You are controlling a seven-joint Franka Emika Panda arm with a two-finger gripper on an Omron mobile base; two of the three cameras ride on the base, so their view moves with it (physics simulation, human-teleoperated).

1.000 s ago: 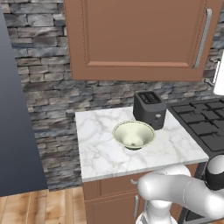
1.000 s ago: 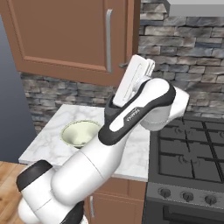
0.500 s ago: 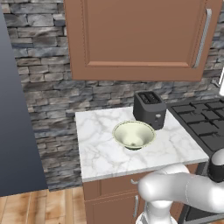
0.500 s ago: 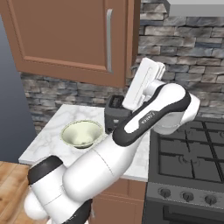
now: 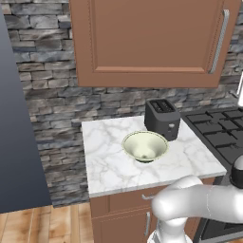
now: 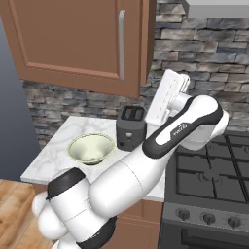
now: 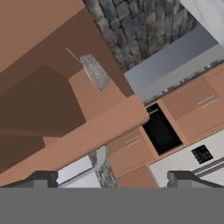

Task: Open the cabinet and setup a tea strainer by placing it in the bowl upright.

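- Here, you can see the small grey wire-mesh tea strainer [image 7: 95,72] with its thin straight handle in the hand view. It lies against reddish-brown wood; whether it sits inside the cabinet, you cannot tell from that angle.
- The large reddish-brown wooden wall cabinet [image 5: 152,42] [image 6: 73,39] has its recessed-panel door partly open in both base views, with the long silver bar handle [image 5: 217,42] [image 6: 121,44] upright on it.
- Your two-finger gripper [image 7: 113,178] has its tips spread wide, with nothing between them. The white arm [image 6: 180,131] reaches up just right of the cabinet, apart from the handle.
- Below the cabinet, the round pale cream-green ceramic bowl [image 5: 144,146] [image 6: 90,148] stands upright on the white marble counter [image 5: 109,161].
- Also below the cabinet, a dark boxy toaster [image 5: 162,118] [image 6: 131,127] stands just behind the bowl.
- A black gas stove [image 5: 223,137] [image 6: 214,170] adjoins the counter, below and right of the cabinet.
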